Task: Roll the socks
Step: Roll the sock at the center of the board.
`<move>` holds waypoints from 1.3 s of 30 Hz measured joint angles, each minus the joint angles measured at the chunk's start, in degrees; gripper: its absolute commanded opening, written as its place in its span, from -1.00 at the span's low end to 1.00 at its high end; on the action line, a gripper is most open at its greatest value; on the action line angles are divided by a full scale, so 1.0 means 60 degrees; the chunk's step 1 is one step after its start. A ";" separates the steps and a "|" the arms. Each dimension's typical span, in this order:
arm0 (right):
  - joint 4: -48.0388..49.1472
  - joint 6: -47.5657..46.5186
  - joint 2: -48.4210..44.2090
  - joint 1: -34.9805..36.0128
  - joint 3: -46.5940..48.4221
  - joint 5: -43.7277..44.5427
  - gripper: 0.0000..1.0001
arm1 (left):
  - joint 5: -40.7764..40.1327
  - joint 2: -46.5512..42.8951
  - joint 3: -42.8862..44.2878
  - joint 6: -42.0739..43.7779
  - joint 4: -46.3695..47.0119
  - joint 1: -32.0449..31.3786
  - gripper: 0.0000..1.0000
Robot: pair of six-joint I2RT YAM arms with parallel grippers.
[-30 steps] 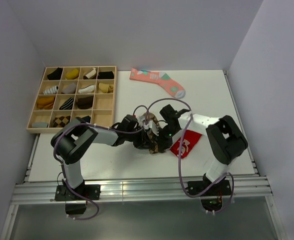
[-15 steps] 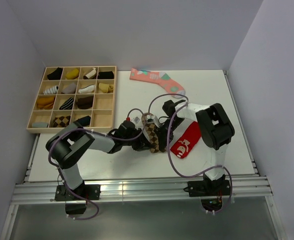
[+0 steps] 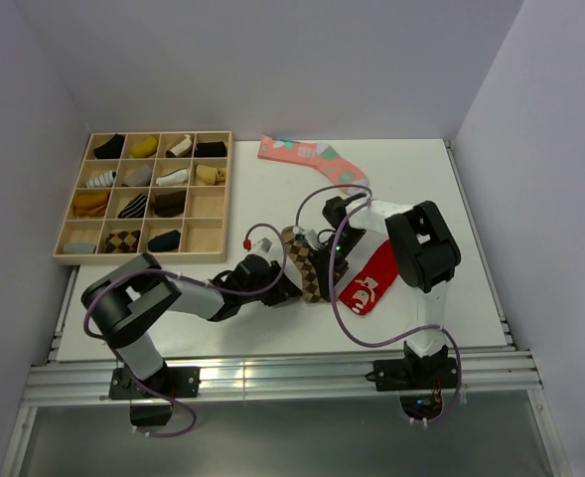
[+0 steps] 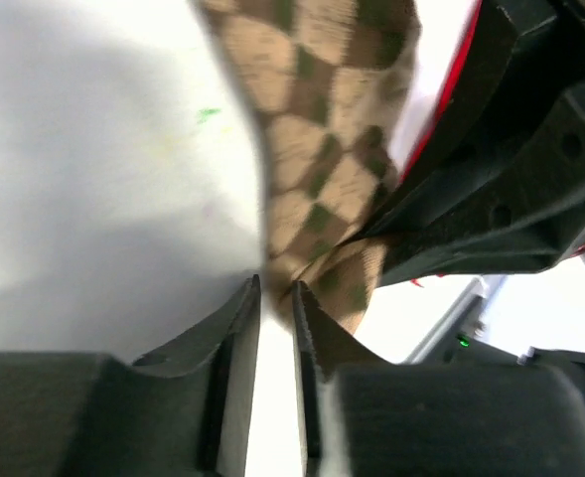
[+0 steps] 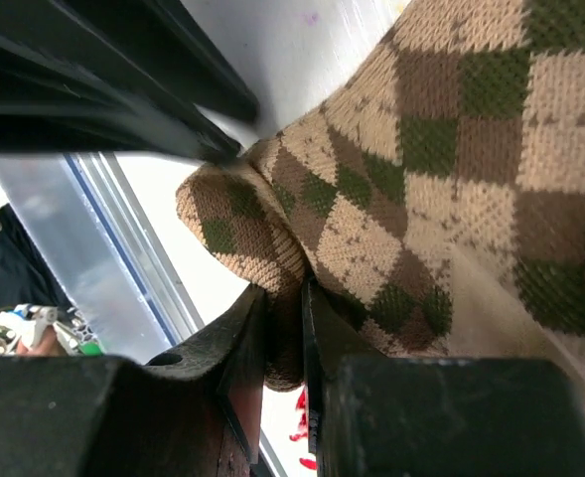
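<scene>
We start at the right claw (image 5: 282, 296). Its two dark fingers are pressed almost together on a fold of the sock (image 5: 421, 199), with a strip of knit sitting in the narrow slot between them. A rounded, doubled-over end of the sock bulges just past the fingertips. The left claw (image 4: 275, 290) meets the same sock from the other side. Its fingers stand nearly together with a thin bright slit between them, and the sock's edge comes right up to the tips and touches one. We cannot tell whether they actually pinch it. The sock is a soft, ribby knit in a diamond check of tan and light brown squares, with smaller dark olive-brown ones set among them. From above it lies as a long, slightly bent strip on the white table (image 3: 451, 199), directly between the two claws. Just beyond the right claw, on the side away from the left one, lies a red sock (image 3: 369, 281). Its white figure is too small for us to read as lettering. Farther out past the right claw, toward the table's far edge, lies a pink sock (image 3: 317, 159) with teal patches. Well away beyond the left claw sits a wooden tray (image 3: 225, 189) of compartments holding rolled socks.
</scene>
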 measured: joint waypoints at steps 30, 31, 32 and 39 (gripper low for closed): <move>-0.1064 0.0255 0.0922 -0.0160 0.0816 0.0047 -0.91 | 0.0783 -0.0401 0.0459 0.6495 0.0951 -0.0594 -0.09; -0.1067 0.0255 0.0925 -0.0160 0.0820 0.0047 -0.92 | 0.0852 -0.0302 0.0550 0.6572 0.0994 -0.0597 -0.09; -0.1067 0.0259 0.0933 -0.0160 0.0820 0.0044 -0.92 | 0.0896 -0.0222 0.0612 0.6626 0.1027 -0.0597 -0.10; -0.1107 0.0291 0.0962 -0.0164 0.0852 0.0044 -0.92 | 0.1133 0.0299 0.0772 0.6834 0.1075 -0.0601 -0.08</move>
